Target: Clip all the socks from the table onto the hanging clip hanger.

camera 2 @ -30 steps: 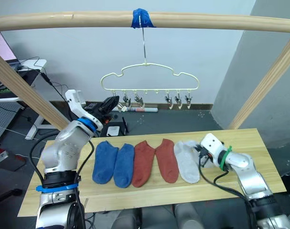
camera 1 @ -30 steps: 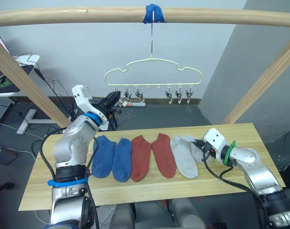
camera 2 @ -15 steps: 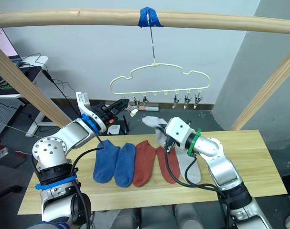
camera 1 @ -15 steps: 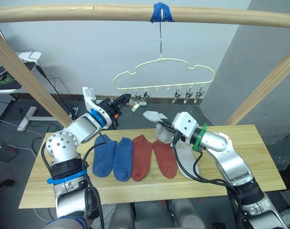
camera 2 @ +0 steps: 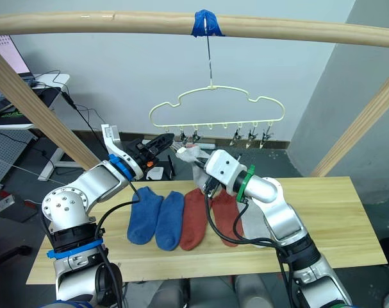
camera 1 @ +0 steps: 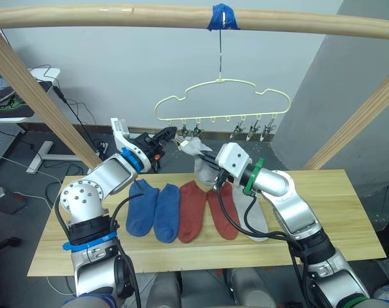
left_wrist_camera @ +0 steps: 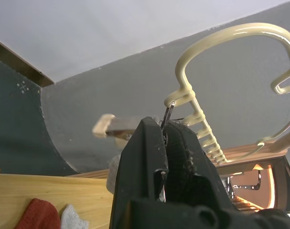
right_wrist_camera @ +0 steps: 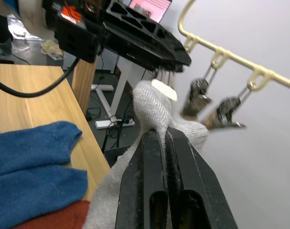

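Note:
The cream clip hanger (camera 1: 223, 96) hangs by its hook from the top pole. My left gripper (camera 1: 170, 133) is shut on its leftmost clip (left_wrist_camera: 166, 114). Held up just beside that clip is a light grey sock (camera 1: 195, 149), and my right gripper (right_wrist_camera: 164, 136) is shut on its upper edge. On the pale wood table (camera 1: 335, 224) lie two blue socks (camera 1: 152, 208), two rust red socks (camera 1: 207, 208) and another grey sock (camera 1: 253, 215), side by side.
A round wooden pole frame (camera 1: 117, 16) spans the top, with slanted poles at the left (camera 1: 40, 96) and right (camera 1: 361, 109). Blue tape (camera 1: 223, 13) holds the hook. The other clips (camera 1: 252, 131) hang free. A desk with cables (camera 1: 15, 109) stands far left.
My right gripper has carried the grey sock up and to the left, from above the red socks to beside the leftmost clip. The left gripper stays at that clip.

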### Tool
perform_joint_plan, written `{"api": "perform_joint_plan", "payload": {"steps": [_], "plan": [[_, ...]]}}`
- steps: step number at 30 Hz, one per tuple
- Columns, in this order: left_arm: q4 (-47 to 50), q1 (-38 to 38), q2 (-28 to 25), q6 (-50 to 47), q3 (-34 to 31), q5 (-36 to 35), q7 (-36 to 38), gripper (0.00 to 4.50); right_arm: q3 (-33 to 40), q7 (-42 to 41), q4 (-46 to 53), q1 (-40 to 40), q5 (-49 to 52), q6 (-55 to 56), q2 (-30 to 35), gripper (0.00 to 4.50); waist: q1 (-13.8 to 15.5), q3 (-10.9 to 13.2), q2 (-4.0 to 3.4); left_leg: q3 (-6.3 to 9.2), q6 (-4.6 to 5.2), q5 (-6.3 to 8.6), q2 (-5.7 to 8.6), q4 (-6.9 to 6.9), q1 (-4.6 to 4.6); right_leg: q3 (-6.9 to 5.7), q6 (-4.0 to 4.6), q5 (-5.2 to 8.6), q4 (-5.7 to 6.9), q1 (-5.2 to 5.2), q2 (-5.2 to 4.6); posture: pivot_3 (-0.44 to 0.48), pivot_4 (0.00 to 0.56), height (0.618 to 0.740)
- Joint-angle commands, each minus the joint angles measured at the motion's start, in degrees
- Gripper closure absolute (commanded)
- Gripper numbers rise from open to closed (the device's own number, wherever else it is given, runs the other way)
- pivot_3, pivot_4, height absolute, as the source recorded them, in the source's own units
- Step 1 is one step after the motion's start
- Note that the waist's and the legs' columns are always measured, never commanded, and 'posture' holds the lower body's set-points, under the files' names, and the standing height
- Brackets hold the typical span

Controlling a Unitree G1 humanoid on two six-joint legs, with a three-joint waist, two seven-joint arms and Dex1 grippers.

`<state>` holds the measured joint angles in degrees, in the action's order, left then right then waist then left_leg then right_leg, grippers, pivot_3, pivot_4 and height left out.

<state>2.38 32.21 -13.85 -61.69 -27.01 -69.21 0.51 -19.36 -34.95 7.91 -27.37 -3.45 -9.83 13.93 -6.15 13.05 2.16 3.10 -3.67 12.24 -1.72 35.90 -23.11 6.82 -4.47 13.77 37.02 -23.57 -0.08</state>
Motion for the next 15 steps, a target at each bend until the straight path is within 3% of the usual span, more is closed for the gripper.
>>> {"api": "perform_joint_plan", "payload": {"steps": [1,4,9,15], "plan": [[1.66,0.31,-0.57,0.89,0.36,-1.33,-0.09,4.50,-0.48,0.08,0.11,-1.56,-0.22,1.83,-0.84,4.43,0.02,0.00,0.00,0.01,0.00,0.00,0.00,0.00,-0.01,-0.01,0.00,0.00,0.00,0.00,0.00,-0.051,0.185,0.740],[1.83,0.26,-0.80,1.22,0.91,-0.72,0.63,4.50,-0.61,0.45,-0.86,-2.37,-0.08,1.60,-2.00,4.43,0.04,0.00,0.00,0.00,0.00,0.00,0.00,0.00,-0.02,-0.01,0.00,0.00,-0.02,0.00,0.00,-0.050,0.184,0.740],[6.35,-1.82,-4.41,6.59,6.14,6.51,8.67,4.50,-0.94,1.15,-2.66,-3.50,-0.78,1.31,-3.23,4.43,-0.03,0.00,0.00,0.00,0.00,0.00,0.00,-0.03,-0.02,0.00,0.01,0.00,0.00,-0.04,0.00,-0.050,0.186,0.740],[5.03,-1.84,-3.77,6.16,4.34,3.11,8.66,2.76,-0.51,1.69,-3.71,-3.96,-0.98,0.76,-3.81,4.50,0.26,0.00,0.01,0.00,0.00,0.00,0.00,0.01,-0.07,-0.01,0.02,-0.01,-0.02,-0.04,-0.02,-0.048,0.187,0.740]]}}
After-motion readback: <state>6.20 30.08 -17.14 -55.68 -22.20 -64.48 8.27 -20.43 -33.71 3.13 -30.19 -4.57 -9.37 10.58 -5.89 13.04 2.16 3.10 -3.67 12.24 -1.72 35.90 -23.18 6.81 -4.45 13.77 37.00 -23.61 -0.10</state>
